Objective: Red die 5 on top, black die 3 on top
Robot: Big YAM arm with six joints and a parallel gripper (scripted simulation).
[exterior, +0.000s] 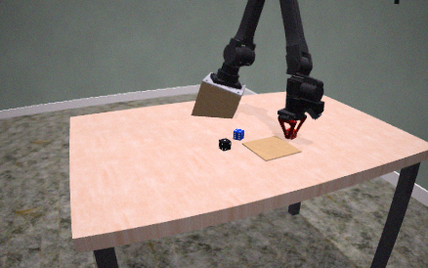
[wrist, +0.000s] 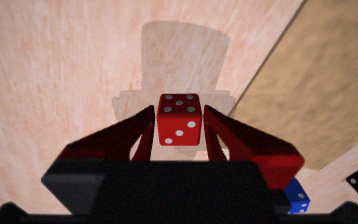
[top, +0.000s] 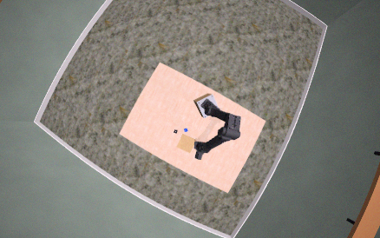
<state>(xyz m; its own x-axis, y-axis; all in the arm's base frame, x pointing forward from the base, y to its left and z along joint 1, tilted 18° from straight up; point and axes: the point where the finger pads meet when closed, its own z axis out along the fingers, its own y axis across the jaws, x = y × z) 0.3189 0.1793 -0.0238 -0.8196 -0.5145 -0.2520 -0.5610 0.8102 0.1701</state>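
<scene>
The red die (wrist: 179, 131) stands on the table off the mat, between the fingertips. Its brighter face, seemingly the top, shows 3; the darker side shows 5. My gripper (wrist: 179, 111) (exterior: 291, 135) is low over the table, partly open, fingers either side of the die with narrow gaps. In the exterior view the fingers largely hide this die. The tan mat (top: 186, 143) (exterior: 272, 148) (wrist: 320, 60) lies flat beside it. The black die (top: 175, 131) (exterior: 225, 144) (wrist: 353, 181) and blue die (top: 186, 129) (exterior: 238, 134) (wrist: 300, 197) lie apart, off the mat; their top numbers are too small to tell.
The arm's base plate sits on a brown block (exterior: 215, 102) behind the dice. The arm (top: 231, 127) arches from it over the right part of the table (top: 149, 102) (exterior: 147, 171). The table's front edge (exterior: 244, 200) is beyond the mat.
</scene>
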